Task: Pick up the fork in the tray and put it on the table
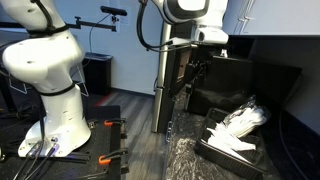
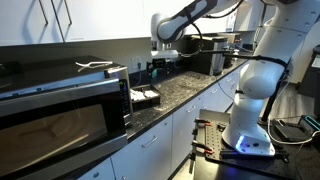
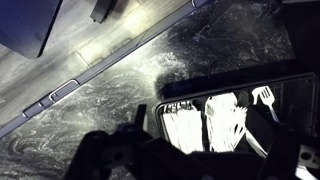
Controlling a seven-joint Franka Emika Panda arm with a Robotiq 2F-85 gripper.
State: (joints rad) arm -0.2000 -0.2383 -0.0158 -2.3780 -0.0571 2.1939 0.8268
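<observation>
Glossy black-and-grey marbled counter (image 3: 215,40) runs along the wall, with a microwave (image 2: 60,115) at one end in an exterior view. Over it the white arm (image 2: 187,22) reaches out above the shallow black tray (image 3: 240,85). Its tool (image 3: 215,140) looks spread, pinching nothing, well clear of the tray. Heaped white pieces (image 3: 205,125) fill most of the tray. The fork (image 3: 265,97) lies apart at one end, tines near the rim. I reckon it is light, stiff, slick plastic lying flat, best pinched across its slim handle, away from the heap.
</observation>
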